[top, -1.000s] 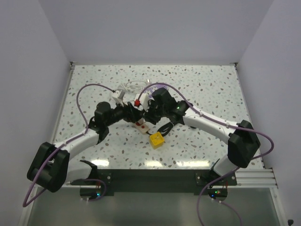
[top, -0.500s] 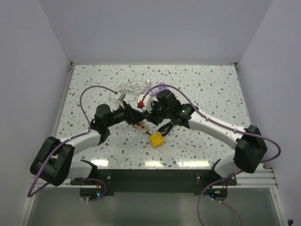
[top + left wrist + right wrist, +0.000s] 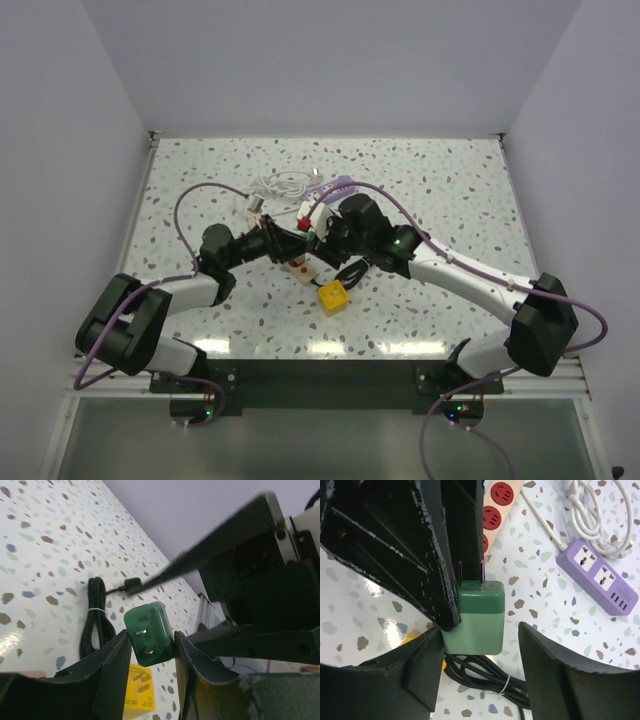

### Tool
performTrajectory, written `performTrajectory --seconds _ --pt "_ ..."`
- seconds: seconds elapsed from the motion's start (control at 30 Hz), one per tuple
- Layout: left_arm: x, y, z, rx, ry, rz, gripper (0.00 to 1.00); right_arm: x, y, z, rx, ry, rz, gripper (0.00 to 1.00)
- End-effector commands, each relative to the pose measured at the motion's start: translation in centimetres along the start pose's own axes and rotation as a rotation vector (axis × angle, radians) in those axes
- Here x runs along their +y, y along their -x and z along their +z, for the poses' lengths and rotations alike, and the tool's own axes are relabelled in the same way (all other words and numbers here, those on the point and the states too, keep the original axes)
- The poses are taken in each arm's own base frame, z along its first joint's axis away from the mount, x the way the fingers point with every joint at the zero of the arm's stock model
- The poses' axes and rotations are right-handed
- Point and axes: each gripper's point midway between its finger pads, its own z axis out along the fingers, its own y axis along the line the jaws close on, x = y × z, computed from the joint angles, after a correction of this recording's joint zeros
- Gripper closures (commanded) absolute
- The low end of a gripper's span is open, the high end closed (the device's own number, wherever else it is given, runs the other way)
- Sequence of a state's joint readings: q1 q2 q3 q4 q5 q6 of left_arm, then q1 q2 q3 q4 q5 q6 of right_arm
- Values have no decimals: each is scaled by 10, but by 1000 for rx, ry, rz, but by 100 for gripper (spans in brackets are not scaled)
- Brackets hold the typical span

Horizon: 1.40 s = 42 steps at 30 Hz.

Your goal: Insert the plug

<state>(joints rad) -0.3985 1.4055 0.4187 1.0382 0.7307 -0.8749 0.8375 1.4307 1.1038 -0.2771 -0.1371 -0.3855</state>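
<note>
The plug is a green block with two flat prongs, held in the air above the table. My left gripper is shut on it, one finger on each side. In the right wrist view the plug points its prongs toward a socket strip with round red outlets. My right gripper stands open around the plug's lower end: its left finger lies against the plug, its right finger stands clear. In the top view both grippers meet at mid-table, left gripper, right gripper, above the strip.
A yellow adapter lies just in front of the grippers, next to a tied bundle of black cable. A purple power strip and a coil of white cable lie farther back.
My left gripper has closed on the green plug. My right gripper's jaws have spread apart from it. Both arms shifted slightly, the meeting point staying at mid-table.
</note>
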Motion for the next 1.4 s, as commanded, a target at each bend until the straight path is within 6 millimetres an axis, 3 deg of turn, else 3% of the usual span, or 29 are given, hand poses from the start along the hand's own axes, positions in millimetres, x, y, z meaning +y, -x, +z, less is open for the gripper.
performTrajectory --seconds 0.0,0.1,0.23,0.47,0.63,0.7,0.73,1.07,1.37 --pt "-41 -4 -7 50 -199 52 100 -21 30 -11 -112 -101 -22 35" --pt "-41 8 -12 20 -185 83 100 -29 30 -22 -120 -153 -20 17" --pt "-39 25 -14 -28 -121 158 100 -39 37 -43 -184 -200 29 10" --pt "-52 43 -25 -110 -96 229 100 -40 66 -79 -395 -110 158 8" --pt "-71 49 -30 -143 -161 265 100 -15 92 -87 -527 72 202 8" --pt "-75 52 -30 -151 -166 284 100 -15 93 -90 -566 118 232 8" --pt "-78 54 -32 -157 -167 293 100 -7 104 -97 -618 187 251 8" --pt "-99 66 -37 -203 -213 360 100 2 118 -103 -727 376 323 11" --pt "-125 70 -37 -228 -299 395 100 4 119 -89 -738 447 372 13"
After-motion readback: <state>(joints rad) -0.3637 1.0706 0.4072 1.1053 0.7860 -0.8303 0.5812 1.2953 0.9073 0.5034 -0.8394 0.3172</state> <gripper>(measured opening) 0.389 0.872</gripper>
